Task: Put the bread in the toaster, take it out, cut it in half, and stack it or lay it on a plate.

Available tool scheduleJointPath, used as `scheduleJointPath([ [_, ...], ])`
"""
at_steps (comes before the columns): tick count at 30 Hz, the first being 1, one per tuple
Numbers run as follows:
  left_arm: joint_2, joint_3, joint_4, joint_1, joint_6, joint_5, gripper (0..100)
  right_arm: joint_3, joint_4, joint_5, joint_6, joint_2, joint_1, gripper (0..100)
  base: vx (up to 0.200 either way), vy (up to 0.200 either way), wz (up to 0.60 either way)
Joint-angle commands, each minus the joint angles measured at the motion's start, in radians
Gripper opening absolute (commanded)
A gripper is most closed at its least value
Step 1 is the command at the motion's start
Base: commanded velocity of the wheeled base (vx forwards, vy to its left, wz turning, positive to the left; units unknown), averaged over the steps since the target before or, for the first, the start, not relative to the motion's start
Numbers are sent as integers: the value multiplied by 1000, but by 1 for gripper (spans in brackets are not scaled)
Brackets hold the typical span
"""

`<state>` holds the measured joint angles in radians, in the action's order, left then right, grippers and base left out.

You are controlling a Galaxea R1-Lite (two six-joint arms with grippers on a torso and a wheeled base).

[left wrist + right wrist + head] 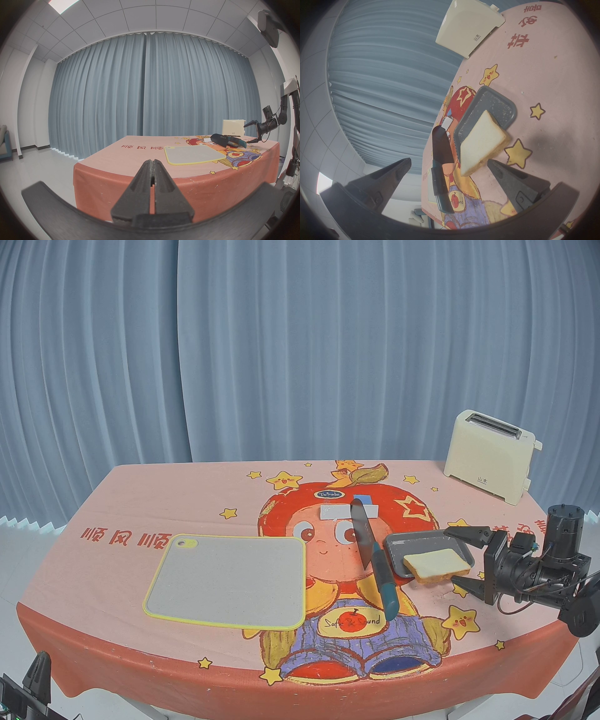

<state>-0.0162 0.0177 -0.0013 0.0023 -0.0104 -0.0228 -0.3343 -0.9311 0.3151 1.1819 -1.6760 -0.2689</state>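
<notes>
Counter (156, 502): covered with a pink cartoon-print cloth and carrying all items.

Cutting board (228, 580): grey with a yellow rim, flat on the left half.

Toaster (490, 455): cream, upright at the far right corner, well apart from the rest.

Tray (419, 543): grey, flat, right of centre.

Knife (373, 559): rests on edge between board and tray, just beside the tray, with its handle toward the near edge.

Bread (436, 564): one slice, lying on the tray and overhanging its near edge.

Right gripper (451, 555): level with the bread. Its fingers (515, 184) are spread wide on either side of the slice's right end and grasp nothing. One tip is just beside a crust corner, and contact cannot be confirmed.

Left gripper (152, 162): off the counter's near left side. Its fingers are pressed together with nothing between them.
</notes>
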Motion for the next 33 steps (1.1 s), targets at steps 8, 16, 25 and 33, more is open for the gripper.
scheduleJointPath([
  [8,4,-18,0,1,0,0,0,-5,-87,-2,28,-111,4,100,0,0,0],
  [16,4,-18,0,2,0,0,0,-12,-134,-1,64,-119,4,100,0,0,0],
  [25,4,-18,0,1,0,0,0,-20,-135,-1,65,-134,7,100,0,0,0],
  [33,4,-18,0,1,0,0,0,-63,-132,-2,114,-156,23,100,0,0,0],
])
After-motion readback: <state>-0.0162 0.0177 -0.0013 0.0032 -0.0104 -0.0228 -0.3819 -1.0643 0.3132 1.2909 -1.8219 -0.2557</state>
